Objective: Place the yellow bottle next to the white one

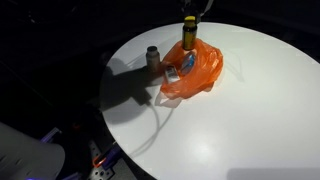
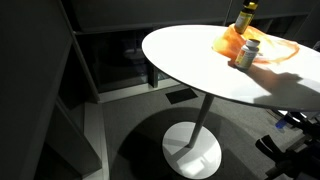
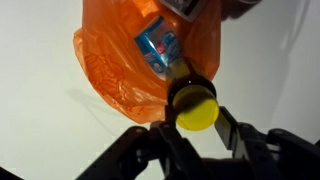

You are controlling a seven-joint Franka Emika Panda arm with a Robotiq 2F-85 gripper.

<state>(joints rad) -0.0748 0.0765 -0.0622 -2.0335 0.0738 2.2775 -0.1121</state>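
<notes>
The yellow bottle [image 1: 188, 38] stands upright, clamped between the jaws of the gripper [image 3: 197, 118], at the rim of the orange bag [image 1: 197, 72] (whether its base touches the plastic cannot be told). The white one [image 1: 153, 55] stands just beside the bag on the round table [image 1: 260, 110]. A blue container [image 3: 160, 45] lies inside the bag.
</notes>
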